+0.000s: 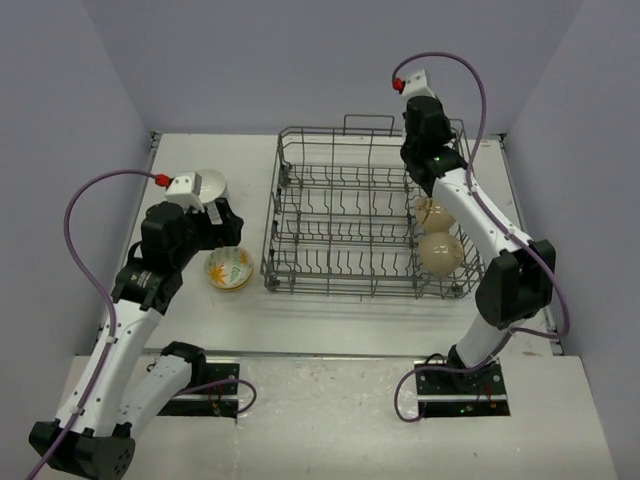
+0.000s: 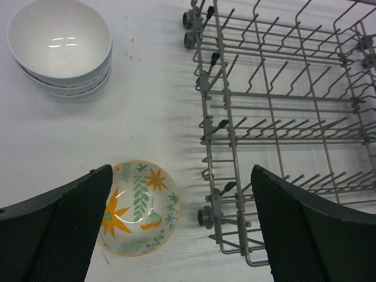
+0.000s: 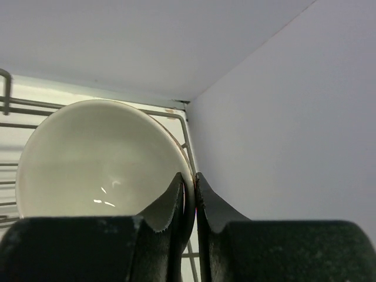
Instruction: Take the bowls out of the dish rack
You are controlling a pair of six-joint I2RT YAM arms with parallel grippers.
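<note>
The dish rack point(image 1: 345, 225) stands mid-table. Two beige bowls stand on edge at its right end, one farther point(image 1: 434, 212) and one nearer point(image 1: 441, 252). My right gripper point(image 1: 424, 197) is raised beyond the farther one. In the right wrist view it point(image 3: 194, 179) is shut on the rim of a cream-coloured bowl point(image 3: 100, 158) by the rack's corner wire point(image 3: 187, 144). My left gripper point(image 1: 226, 228) is open and empty, hovering above a floral bowl point(image 1: 229, 268) left of the rack. That bowl point(image 2: 141, 205) lies between my open fingers point(image 2: 70, 229) and the rack's edge point(image 2: 205, 126).
A stack of white bowls point(image 1: 210, 185) sits on the table at the far left, also in the left wrist view point(image 2: 59, 44). The side walls are close to the table edges, and the right wall stands just beyond the rack's right end.
</note>
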